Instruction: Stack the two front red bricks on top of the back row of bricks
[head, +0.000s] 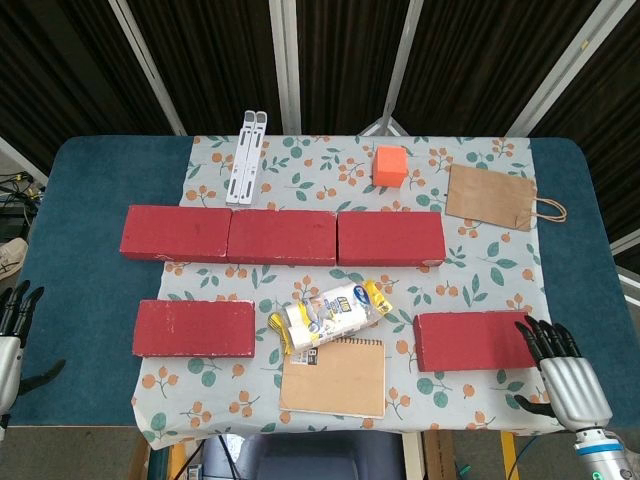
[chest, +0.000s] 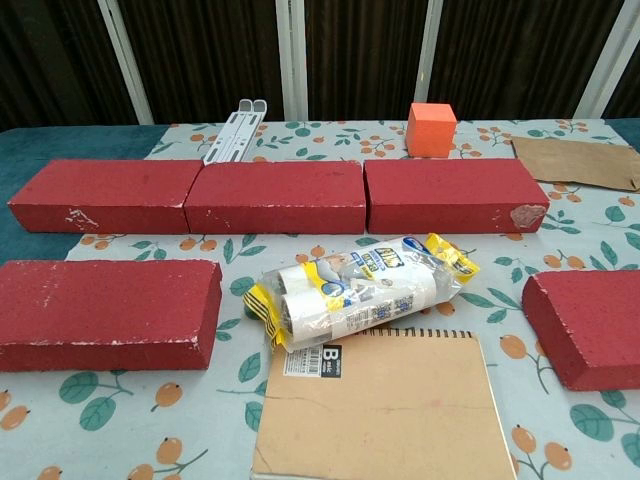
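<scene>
At the far left edge of the bench (head: 70, 200), the left hand (head: 10, 335) hovers well above it with its fingers spread apart and nothing in them. To its right and a little ahead of it lies the left front brick (head: 194, 328), flat on the patterned cloth and well apart from that hand. Beyond it, farther from both hands, the back row of bricks (head: 283, 236) runs end to end, three laid touching, with nothing yet on top.

Between the two hands sit a wrapped pack of rolls (head: 330, 314) and a spiral notebook (head: 333, 376), the pack overlapping the notebook's top edge. They lie between the two front bricks without touching either.

The right front brick (head: 476, 340) lies just to the left of the right hand (head: 570, 375), whose fingertips reach close to its right end; I cannot tell whether they touch. That hand is open, fingers extended, holding nothing.

The bricks look stiff and rough-surfaced, with chipped paint at the corners, so they should not slip easily; whether they are heavy or light foam cannot be judged. The best hold is probably across the short width near the middle, thumb on one long side and fingers on the other, so the brick stays level.
</scene>
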